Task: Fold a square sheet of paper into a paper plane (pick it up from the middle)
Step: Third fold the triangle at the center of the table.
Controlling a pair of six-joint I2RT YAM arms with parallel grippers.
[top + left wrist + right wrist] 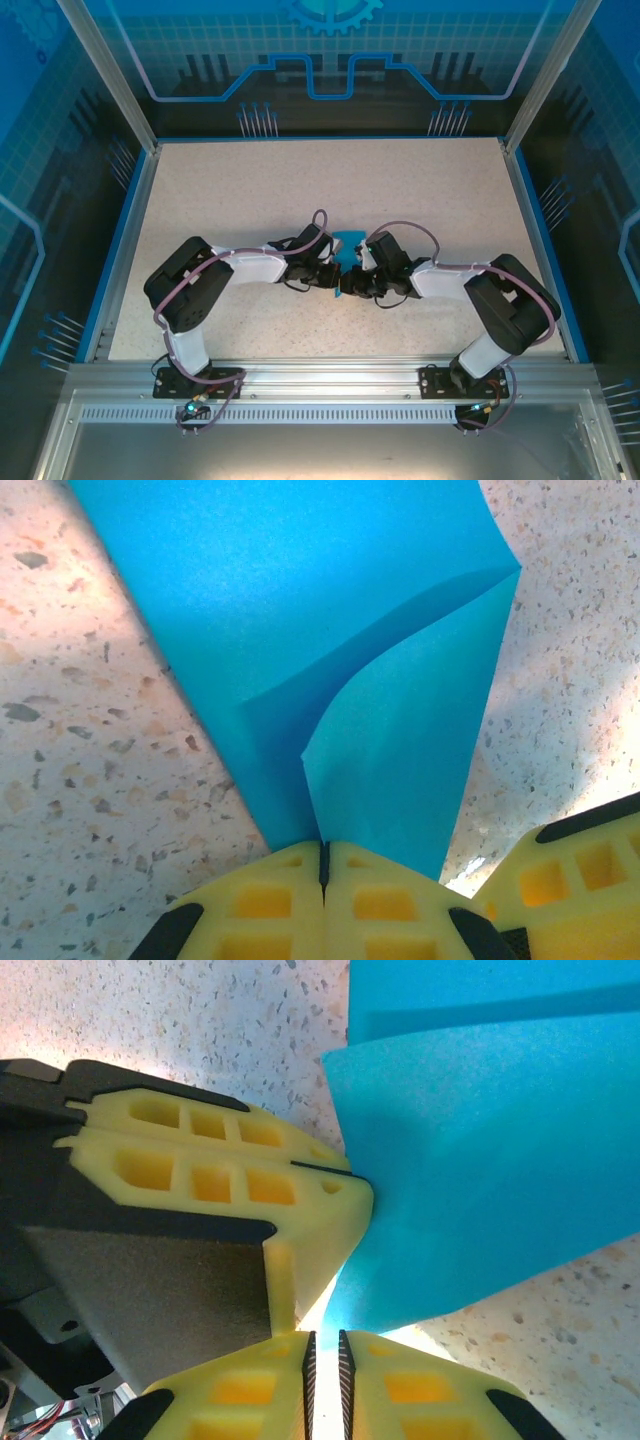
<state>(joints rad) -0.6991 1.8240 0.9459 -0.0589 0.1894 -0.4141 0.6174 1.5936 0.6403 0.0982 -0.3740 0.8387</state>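
**Folded blue paper pinched between two claws at the middle of the table**

The folded blue sheet of paper [330, 630] is plain. It lies over the speckled table [250, 190] near its centre, and one flap curls up along a crease. Its narrow end goes into the left gripper [323, 845], whose yellow fingers are pressed together on it. The right gripper [325, 1335] stands just beside, with its fingers almost together and only a thin slit between them. The paper's lower tip reaches that slit, but I cannot tell if it is gripped. Both arms bend their elbows outward and their forearms reach inward, so the wrists meet at the paper.
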